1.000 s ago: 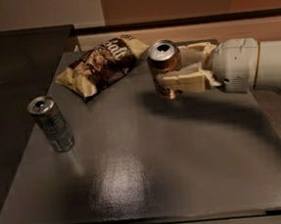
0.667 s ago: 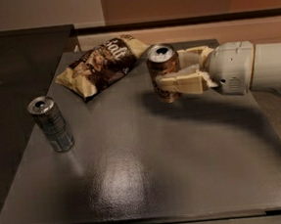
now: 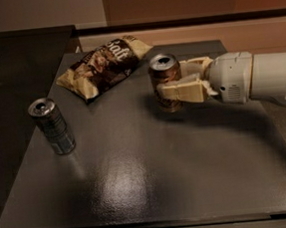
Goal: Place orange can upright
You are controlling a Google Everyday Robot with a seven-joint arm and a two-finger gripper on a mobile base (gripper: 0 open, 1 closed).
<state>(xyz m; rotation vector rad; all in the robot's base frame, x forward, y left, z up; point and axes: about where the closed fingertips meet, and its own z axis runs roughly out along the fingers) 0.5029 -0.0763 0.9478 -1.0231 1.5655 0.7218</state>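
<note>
Toward the back right of the tabletop (image 3: 154, 185), the hand (image 3: 176, 83) reaches in from the right on its white arm (image 3: 259, 76) and is clenched around the orange can (image 3: 163, 75). One pale finger crosses the front of the can's body and the other shows behind it. The can stands upright in this grasp, with its silver top and opening facing up. Its base is at or just above the dark surface, and I cannot tell whether it actually touches.

Just beyond the can, to the left and further back, lies a crumpled chip bag (image 3: 103, 64), near but apart from it. Well apart, at the left edge, a slimmer silver-blue can (image 3: 52, 126) stands upright.

By my judgement the task is in its placing step, since the can is already upright and only needs setting down. The next move calls for lowering it until the base sits flat, then opening the fingers evenly and drawing back to the right without nudging the can over.
</note>
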